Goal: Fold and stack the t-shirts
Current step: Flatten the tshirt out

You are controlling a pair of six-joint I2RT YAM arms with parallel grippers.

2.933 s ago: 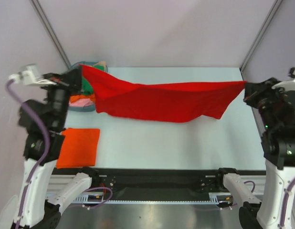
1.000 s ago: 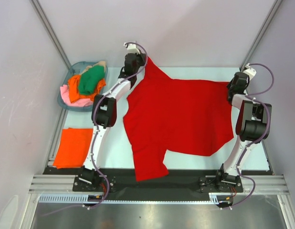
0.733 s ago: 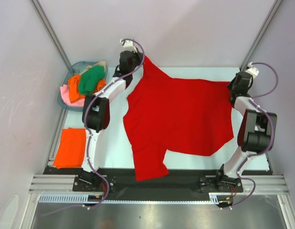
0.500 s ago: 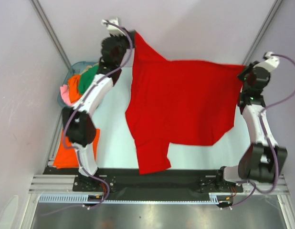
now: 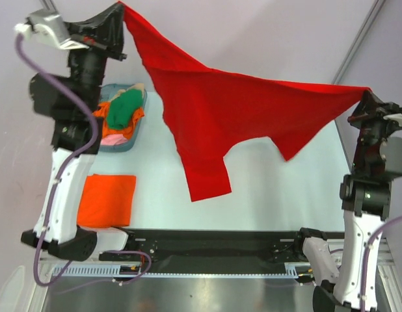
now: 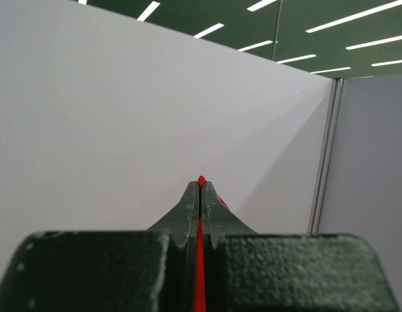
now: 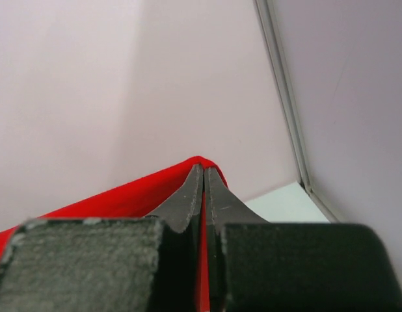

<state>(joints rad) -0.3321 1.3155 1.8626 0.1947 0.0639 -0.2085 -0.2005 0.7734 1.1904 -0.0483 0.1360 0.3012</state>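
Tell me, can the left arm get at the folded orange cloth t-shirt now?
Probably not yet: the left gripper is high up, shut on the bright red cloth t-shirt; nothing covers the folded orange cloth t-shirt.

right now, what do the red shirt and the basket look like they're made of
Red t-shirt: soft matte cloth, probably a cotton knit, since it sags and folds where it hangs. Basket: looks like rigid blue-grey plastic, with a smooth rim holding its shape.
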